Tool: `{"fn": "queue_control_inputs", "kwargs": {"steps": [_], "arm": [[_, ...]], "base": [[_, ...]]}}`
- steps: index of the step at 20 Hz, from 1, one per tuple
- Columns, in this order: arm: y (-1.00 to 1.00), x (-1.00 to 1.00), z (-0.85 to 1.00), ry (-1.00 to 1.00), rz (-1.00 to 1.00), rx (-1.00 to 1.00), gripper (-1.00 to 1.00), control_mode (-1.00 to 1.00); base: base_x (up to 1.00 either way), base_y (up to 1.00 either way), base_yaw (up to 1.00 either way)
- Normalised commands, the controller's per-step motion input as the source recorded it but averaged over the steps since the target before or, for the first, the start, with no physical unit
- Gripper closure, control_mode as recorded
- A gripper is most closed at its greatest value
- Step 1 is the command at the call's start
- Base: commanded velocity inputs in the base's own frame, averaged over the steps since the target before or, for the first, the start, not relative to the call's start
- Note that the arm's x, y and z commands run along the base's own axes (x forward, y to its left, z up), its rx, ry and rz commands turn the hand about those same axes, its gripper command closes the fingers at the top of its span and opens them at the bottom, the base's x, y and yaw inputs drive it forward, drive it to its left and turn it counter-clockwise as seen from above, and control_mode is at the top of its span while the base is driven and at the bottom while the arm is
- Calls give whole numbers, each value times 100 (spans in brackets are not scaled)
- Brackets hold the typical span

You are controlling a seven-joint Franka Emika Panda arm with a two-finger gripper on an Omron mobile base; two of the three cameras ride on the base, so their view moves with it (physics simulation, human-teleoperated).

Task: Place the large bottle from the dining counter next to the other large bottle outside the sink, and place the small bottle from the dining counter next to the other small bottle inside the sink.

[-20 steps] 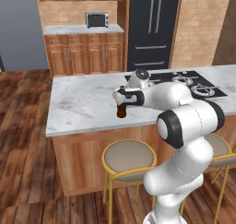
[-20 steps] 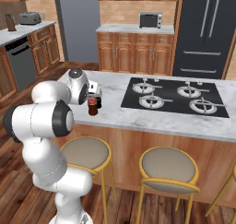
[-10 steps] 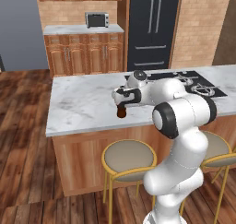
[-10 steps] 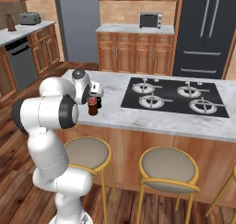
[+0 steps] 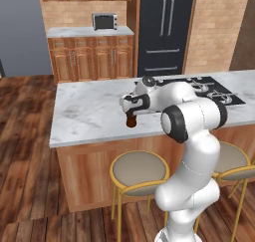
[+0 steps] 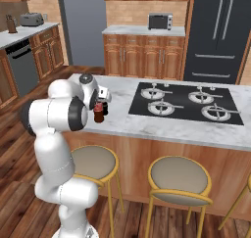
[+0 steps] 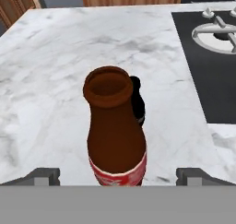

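Note:
A short brown bottle [image 7: 115, 135] with a wide open mouth and a red label stands on the dining counter [image 5: 84, 111] near its front edge, left of the black stove plate [image 6: 186, 102]. My gripper [image 7: 119, 174] hangs over it, open, one fingertip [image 7: 46, 174] on each side and both well clear of the glass. The base views show the hand [image 5: 130, 106] right above the bottle [image 5: 131, 121], which is also the bottle [image 6: 99, 113] on the counter's left part. Just behind its neck is a dark shape [image 7: 136, 103] that I cannot identify. The long-necked large bottle and the sink are out of view.
Round stools [image 5: 139, 169] stand below the counter's front edge. A burner [image 7: 219, 34] of the stove plate lies to the bottle's right. Behind the island are wooden cabinets with a microwave [image 5: 104, 21] and a black fridge [image 5: 164, 27].
The arm's elbow has swung in closer to the counter and the hand has sunk slightly. The hand has stayed over the bottle, which has not moved.

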Motion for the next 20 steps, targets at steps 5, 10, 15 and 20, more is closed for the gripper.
{"fn": "queue_control_inputs", "kwargs": {"steps": [5, 10, 15, 20], "arm": [[7, 25, -10, 0, 0, 0, -100, -100], [7, 20, -8, 0, 0, 0, -100, -100], [6, 16, -8, 0, 0, 0, -100, -100], [6, 20, -6, 0, 0, 0, 100, -100]], "base": [[0, 0, 0], [0, 0, 0], [0, 0, 0], [0, 0, 0]]}}
